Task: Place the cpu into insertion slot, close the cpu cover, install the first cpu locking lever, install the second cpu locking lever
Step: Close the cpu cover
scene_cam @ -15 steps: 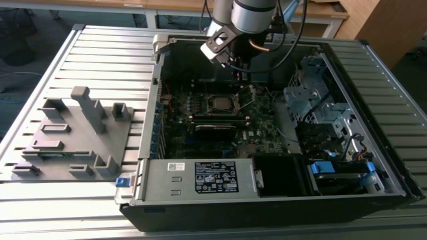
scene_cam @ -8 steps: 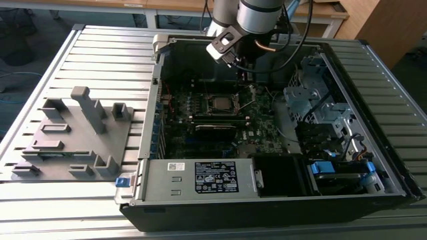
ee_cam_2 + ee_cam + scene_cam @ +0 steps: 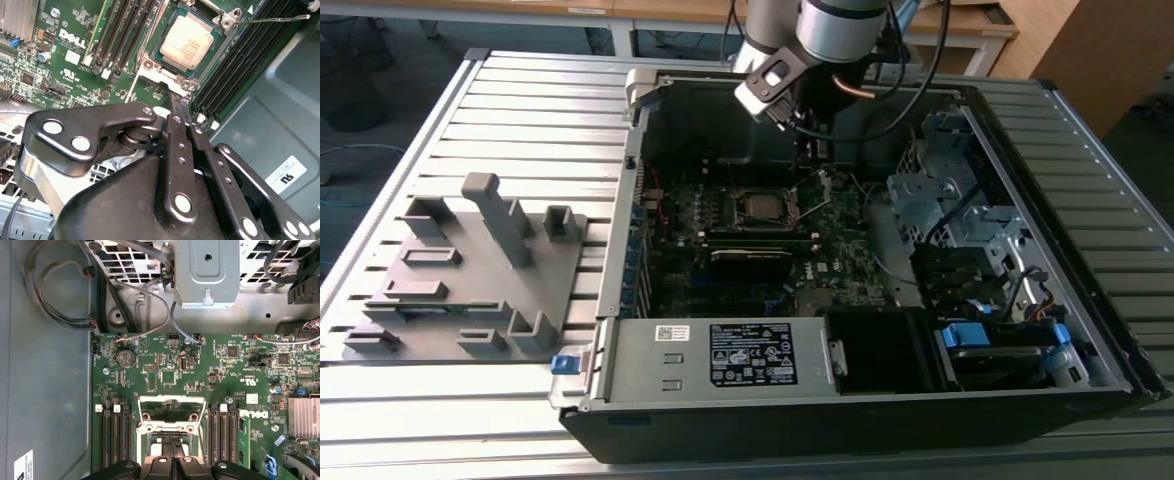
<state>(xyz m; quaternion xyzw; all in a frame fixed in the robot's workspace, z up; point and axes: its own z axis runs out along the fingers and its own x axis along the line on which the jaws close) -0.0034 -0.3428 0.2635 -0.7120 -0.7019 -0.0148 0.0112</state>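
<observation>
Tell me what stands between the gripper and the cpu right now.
Nothing visible does. In the second wrist view the gripper, fingers shut, points at the near corner of the insertion slot, and the metal top of the cpu lies bare just beyond it.

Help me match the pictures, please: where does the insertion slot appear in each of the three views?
Exterior view: the insertion slot sits in the middle of the motherboard.
Second wrist view: its silver rim frames the cpu, just beyond the end effector.
First wrist view: it lies between two banks of memory slots, just past the end effector.
Shared landmark: the long black memory slots beside it.
</observation>
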